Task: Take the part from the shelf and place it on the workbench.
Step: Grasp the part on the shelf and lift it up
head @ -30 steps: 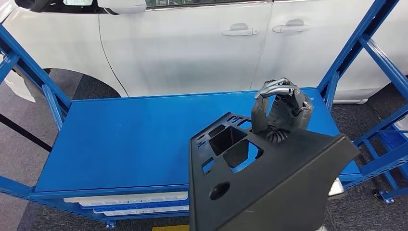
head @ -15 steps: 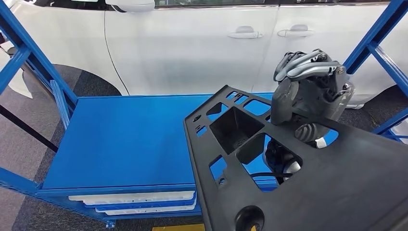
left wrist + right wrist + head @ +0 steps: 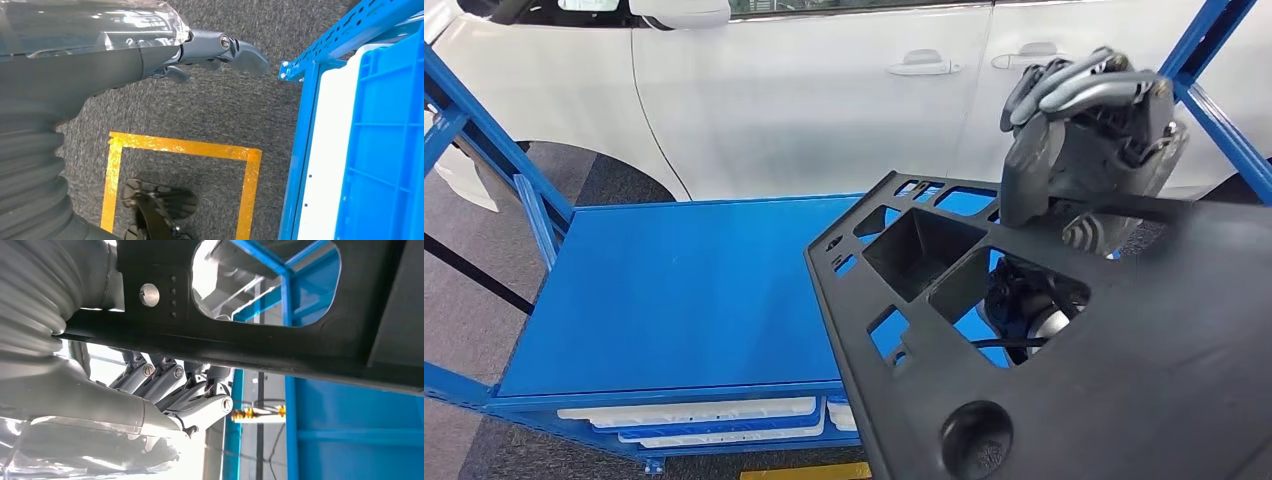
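The part (image 3: 1124,380) is a large black plastic panel with several cut-outs. It hangs tilted above the right end of the blue shelf (image 3: 684,290), close in front of the head camera. My right hand (image 3: 1089,140) grips its far upper edge, fingers curled over the top. In the right wrist view the fingers (image 3: 175,390) wrap under the panel's dark rim (image 3: 280,345). My left hand (image 3: 200,52) hangs beside my body over grey carpet, fingers apart and holding nothing.
A white car (image 3: 804,90) stands right behind the shelf. Blue rack posts rise at the left (image 3: 484,130) and right (image 3: 1214,90). White trays (image 3: 694,415) lie under the shelf deck. Yellow floor tape (image 3: 185,150) and a blue crate (image 3: 385,150) lie near my left hand.
My right hand has lifted the panel up off the shelf and drawn it toward the camera; it now stands higher and looms larger. The view has shifted slightly.
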